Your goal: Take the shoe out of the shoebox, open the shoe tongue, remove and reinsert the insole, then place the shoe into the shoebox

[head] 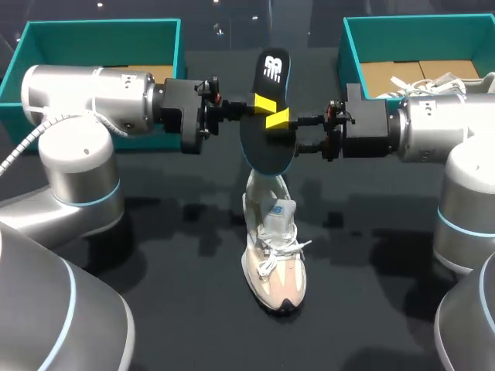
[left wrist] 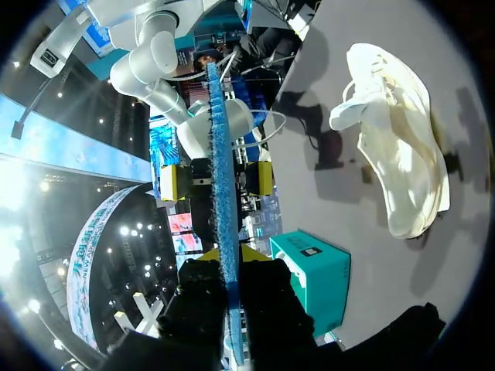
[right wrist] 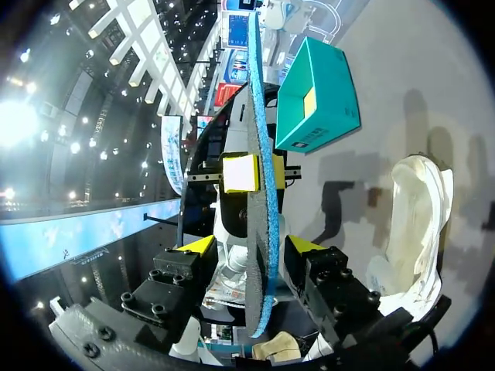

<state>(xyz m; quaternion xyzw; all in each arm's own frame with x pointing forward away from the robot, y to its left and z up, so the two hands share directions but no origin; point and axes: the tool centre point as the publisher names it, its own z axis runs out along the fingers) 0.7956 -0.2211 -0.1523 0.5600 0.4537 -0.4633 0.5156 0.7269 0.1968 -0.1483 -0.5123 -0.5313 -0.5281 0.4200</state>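
Insole (head: 267,147): flat, long oval, dark face, blue rim, white logo at the far end. Held in the air over the shoe's heel, long axis running away from the robot.
Left pincer (head: 259,104): closed on the insole's edge.
Right pincer (head: 288,122): fingers spread either side of the insole, seemingly not touching.
Shoe (head: 274,255): cream trainer, white laces, standing on the black bench (head: 155,255), toe nearest the robot.
Left box (head: 100,31), right box (head: 418,27): teal, at the far corners.

My left hand (head: 260,104) grips the dark insole (head: 267,143) level, my right hand (head: 280,120) at its other edge. Pale shoe (head: 274,259) sits on the bench (head: 155,255) just below.
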